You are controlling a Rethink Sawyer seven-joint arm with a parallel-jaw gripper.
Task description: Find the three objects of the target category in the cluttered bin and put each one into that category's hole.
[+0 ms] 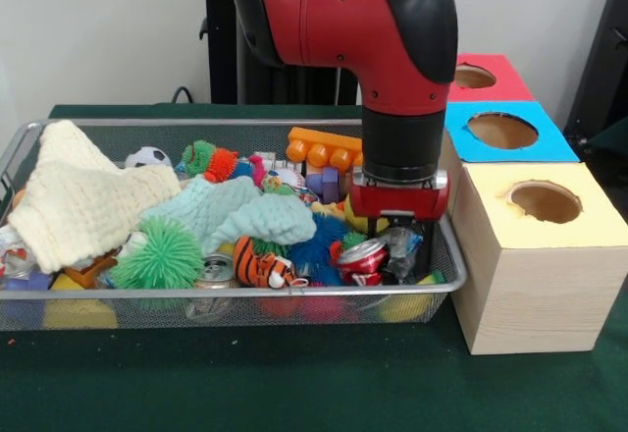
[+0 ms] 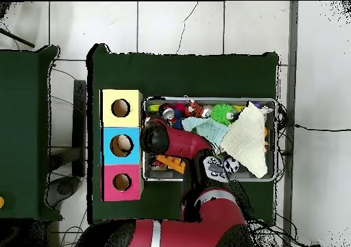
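We had the gripper [image 1: 397, 241] down in the wire bin's [image 1: 444, 228] right end, over a crushed red can [image 1: 364, 256]; grip state: couldn't tell. Blue-topped hole [image 2: 121, 145] seemed to hold sth. already; most sorting prob. left.

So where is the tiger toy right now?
In the front view the tiger toy lies by the bin's near rim, between the green spiky ball and the crushed red can.
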